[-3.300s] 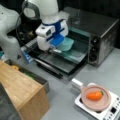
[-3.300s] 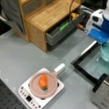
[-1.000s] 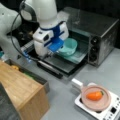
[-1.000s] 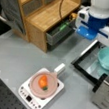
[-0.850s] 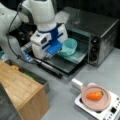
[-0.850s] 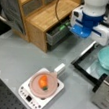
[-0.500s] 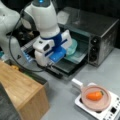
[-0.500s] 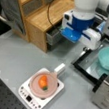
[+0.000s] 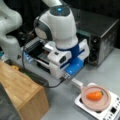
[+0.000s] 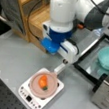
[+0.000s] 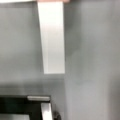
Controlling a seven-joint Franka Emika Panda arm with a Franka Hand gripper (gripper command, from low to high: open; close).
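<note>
Since a moment ago I have swung away from the open toaster oven and now hang over the pan's handle.

From the pink round pan (image 10: 43,85) on the white induction hob (image 10: 28,97), its white flat handle (image 11: 52,37) runs straight out toward my gripper (image 10: 64,60), which sits just above the handle's free end; in the wrist view the long axis lies top to bottom. An orange carrot (image 9: 94,95) rests inside the pan. Whether my fingers are parted or closed, I cannot tell. The teal bowl (image 10: 107,57) lies beyond, on the oven door.
</note>
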